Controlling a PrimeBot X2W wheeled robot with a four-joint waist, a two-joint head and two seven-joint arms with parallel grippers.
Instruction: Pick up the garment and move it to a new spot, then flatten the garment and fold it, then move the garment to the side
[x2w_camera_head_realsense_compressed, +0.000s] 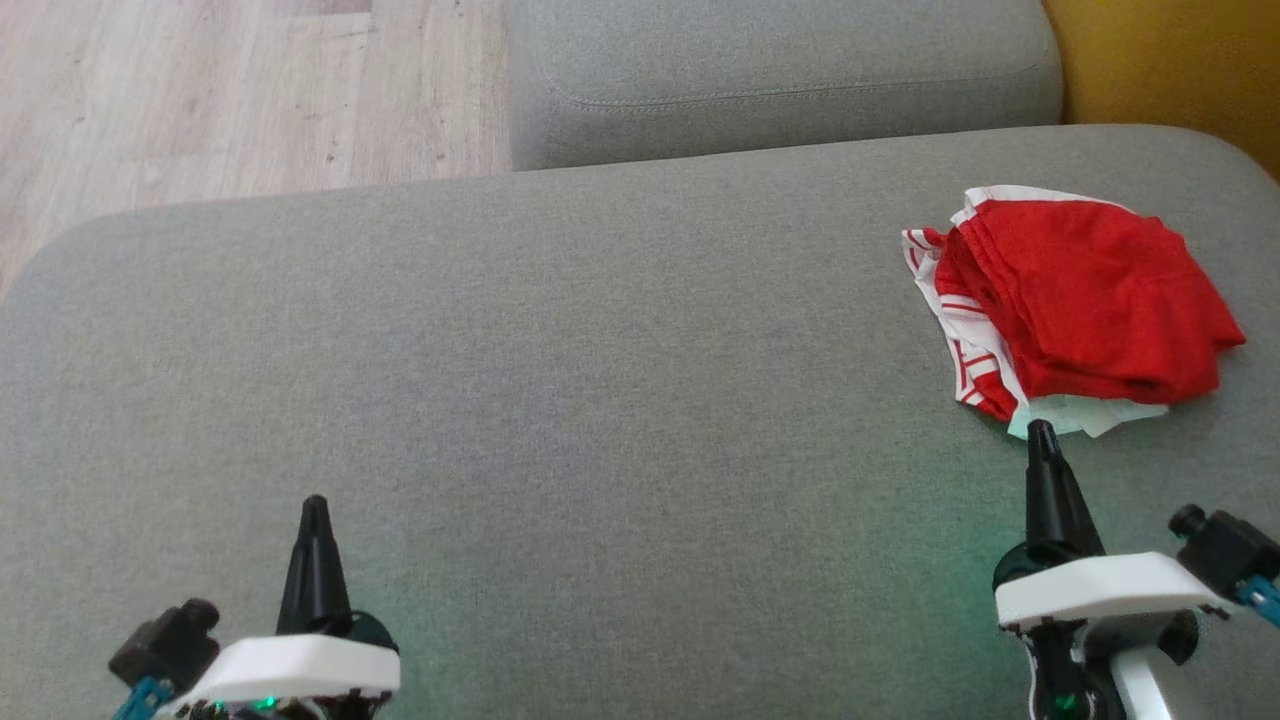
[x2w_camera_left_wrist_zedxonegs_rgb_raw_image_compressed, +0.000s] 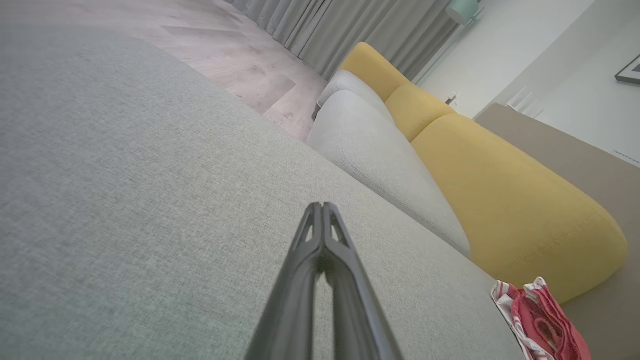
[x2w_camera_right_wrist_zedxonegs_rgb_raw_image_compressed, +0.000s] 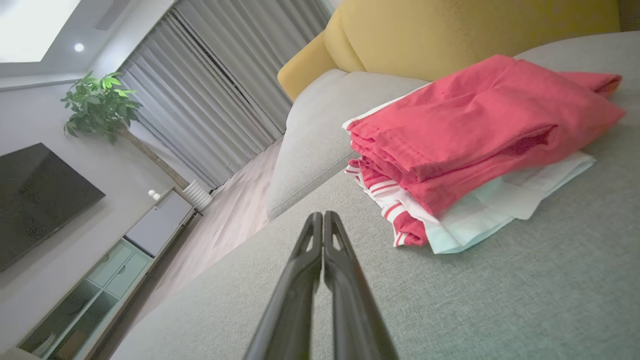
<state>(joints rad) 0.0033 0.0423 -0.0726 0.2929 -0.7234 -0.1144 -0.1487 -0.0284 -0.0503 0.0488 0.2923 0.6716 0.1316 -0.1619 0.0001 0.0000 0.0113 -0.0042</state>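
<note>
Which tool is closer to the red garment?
The right tool, its shut tip close by the red garment; the left tool sits far off across the grey cushion.

A broad grey sofa seat (x2w_camera_head_realsense_compressed: 560, 330) stretches before me, its woven fabric smooth. Just beyond its far edge sits 1 more grey cushion (x2w_camera_head_realsense_compressed: 780, 80). Yellow upholstered backrests (x2w_camera_left_wrist_zedxonegs_rgb_raw_image_compressed: 515, 200) run along my right, and pale wood-plank floor (x2w_camera_head_realsense_compressed: 200, 90) lies off to my far left. Across the room, grey pleated curtains (x2w_camera_right_wrist_zedxonegs_rgb_raw_image_compressed: 215, 95) hang full length, with a leafy green plant (x2w_camera_right_wrist_zedxonegs_rgb_raw_image_compressed: 100, 102) standing beside them. A dark television (x2w_camera_right_wrist_zedxonegs_rgb_raw_image_compressed: 35, 200) is mounted on the wall above a low cabinet (x2w_camera_right_wrist_zedxonegs_rgb_raw_image_compressed: 100, 270) with open shelves. 1 round ceiling spotlight (x2w_camera_right_wrist_zedxonegs_rgb_raw_image_compressed: 79, 47) is lit.
</note>
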